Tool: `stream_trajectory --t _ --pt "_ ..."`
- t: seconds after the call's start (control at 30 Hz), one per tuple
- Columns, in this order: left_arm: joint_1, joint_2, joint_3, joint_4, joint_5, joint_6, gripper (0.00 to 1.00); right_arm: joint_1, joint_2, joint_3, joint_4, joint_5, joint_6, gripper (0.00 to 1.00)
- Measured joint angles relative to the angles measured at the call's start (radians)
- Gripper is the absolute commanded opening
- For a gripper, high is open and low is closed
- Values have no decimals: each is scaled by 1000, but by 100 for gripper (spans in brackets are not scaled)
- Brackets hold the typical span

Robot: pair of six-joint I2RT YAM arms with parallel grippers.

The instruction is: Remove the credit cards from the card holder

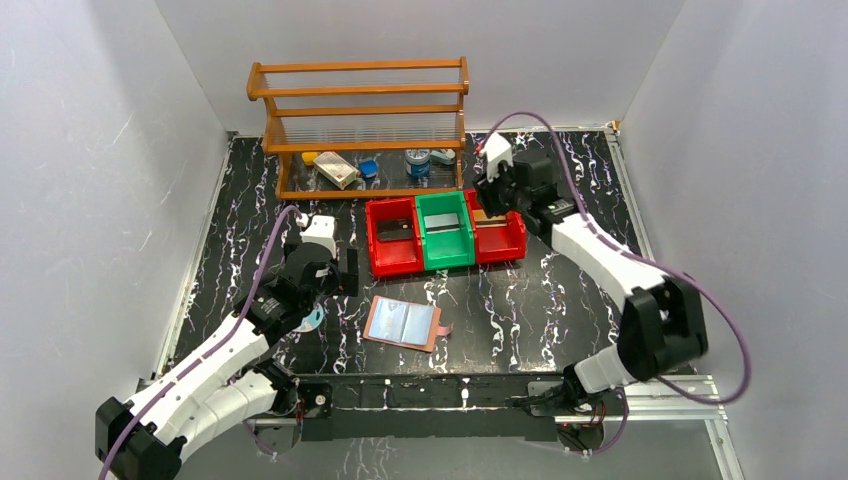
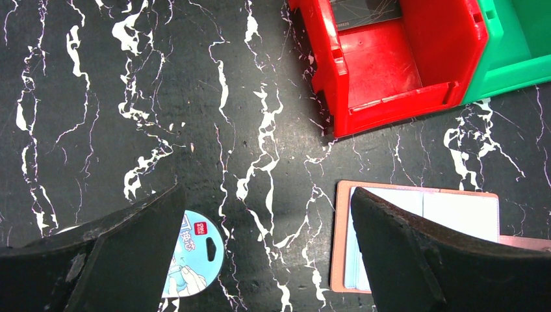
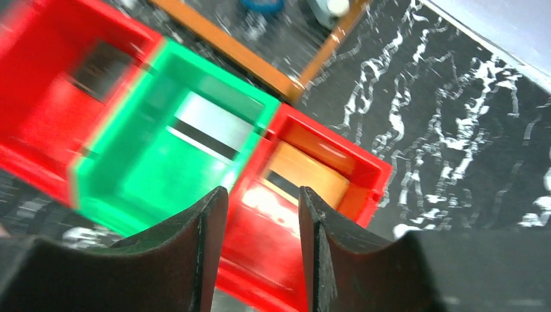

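Right gripper narrowly parted, empty, above right red bin with orange card; left gripper wide beside open card holder, pockets seemingly empty; lift straight, clear the rim

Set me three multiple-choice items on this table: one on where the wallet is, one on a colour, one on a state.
1. Where is the wallet?
A. in a bin
B. on a shelf
C. on the table

2. What colour is the middle bin of the three?
A. green
B. blue
C. red

3. How does the wallet lie?
A. snapped shut
B. open, inside up
C. standing on edge

Answers:
1 C: it rests on the dark marbled tabletop.
2 A: the green one stands between the left red bin and the right red bin.
3 B: both pale inner halves face up.
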Motion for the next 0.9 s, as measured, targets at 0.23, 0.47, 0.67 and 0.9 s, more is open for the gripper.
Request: stream_trajectory --t 0.23,0.47,0.67,0.9 --pt "0 -1 0 0 0 0 98 0 -204 -75 38 -95 542 98" --pt "0 -1 0 0 -1 0 98 -1 -277 -284 115 -215 933 97" --pt "0 -1 0 0 -2 0 98 111 -280 -306 84 -165 1094 93" --pt "0 -1 0 -1 -14 -2 98 498 -250 -282 -89 223 1259 88"
